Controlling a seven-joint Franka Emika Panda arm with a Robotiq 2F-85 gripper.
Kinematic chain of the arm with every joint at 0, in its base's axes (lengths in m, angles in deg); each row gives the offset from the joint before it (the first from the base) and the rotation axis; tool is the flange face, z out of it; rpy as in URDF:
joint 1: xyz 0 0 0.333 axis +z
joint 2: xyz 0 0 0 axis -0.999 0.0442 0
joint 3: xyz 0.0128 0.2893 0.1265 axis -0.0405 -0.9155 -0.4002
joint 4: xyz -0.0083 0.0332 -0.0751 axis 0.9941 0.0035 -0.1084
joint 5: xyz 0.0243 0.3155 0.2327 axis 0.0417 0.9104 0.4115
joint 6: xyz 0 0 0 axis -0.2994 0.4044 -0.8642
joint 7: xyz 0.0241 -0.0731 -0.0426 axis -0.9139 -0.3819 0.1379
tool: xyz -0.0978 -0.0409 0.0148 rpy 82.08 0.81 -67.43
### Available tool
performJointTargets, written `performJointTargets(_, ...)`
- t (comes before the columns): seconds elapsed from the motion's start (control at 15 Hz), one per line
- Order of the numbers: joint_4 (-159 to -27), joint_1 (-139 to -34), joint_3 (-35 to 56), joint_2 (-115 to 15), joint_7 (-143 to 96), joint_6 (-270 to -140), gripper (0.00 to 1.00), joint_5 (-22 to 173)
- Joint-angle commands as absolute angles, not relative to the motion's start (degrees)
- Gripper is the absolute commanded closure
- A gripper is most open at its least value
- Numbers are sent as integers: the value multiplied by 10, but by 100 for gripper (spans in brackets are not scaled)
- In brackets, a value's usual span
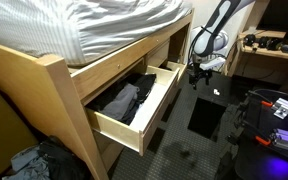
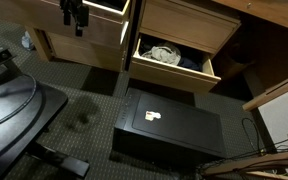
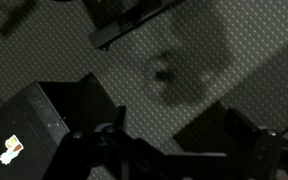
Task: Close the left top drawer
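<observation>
**Open hand hangs by the pulled-out drawer**

The gripper (image 3: 174, 138) is open. In the wrist view its two fingers (image 3: 102, 140) sit wide apart, with nothing between them. It points down at the grey carpet (image 3: 254, 60). A black box (image 3: 29, 125) lies on the carpet just to one side.

In an exterior view the gripper (image 1: 198, 72) hangs low, near the far end of the left top drawer (image 1: 134, 125). I cannot tell if they touch. The drawer is pulled far out from under the bed (image 1: 114, 20). Dark clothes (image 1: 124, 100) lie inside it. The black box (image 1: 206, 115) sits on the floor close by.

In an exterior view the gripper (image 2: 76, 14) is at the top edge. Off to the side, a shorter drawer (image 2: 174, 76) is open too, with crumpled light grey and dark clothes inside. The black box (image 2: 169, 125) lies on the floor below it.
</observation>
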State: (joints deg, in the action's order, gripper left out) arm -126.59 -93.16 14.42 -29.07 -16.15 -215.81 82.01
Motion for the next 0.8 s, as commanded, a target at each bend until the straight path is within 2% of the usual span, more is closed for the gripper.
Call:
performJointTargets(0.0,-1263,-931,148,-286,-165,-2156,0,823)
performJointTargets(0.27,-1256,-918,136,-278,-152,-2187,0,838)
performJointTargets(0.73,-1148,-957,61,-100,-183,-2527,0,896)
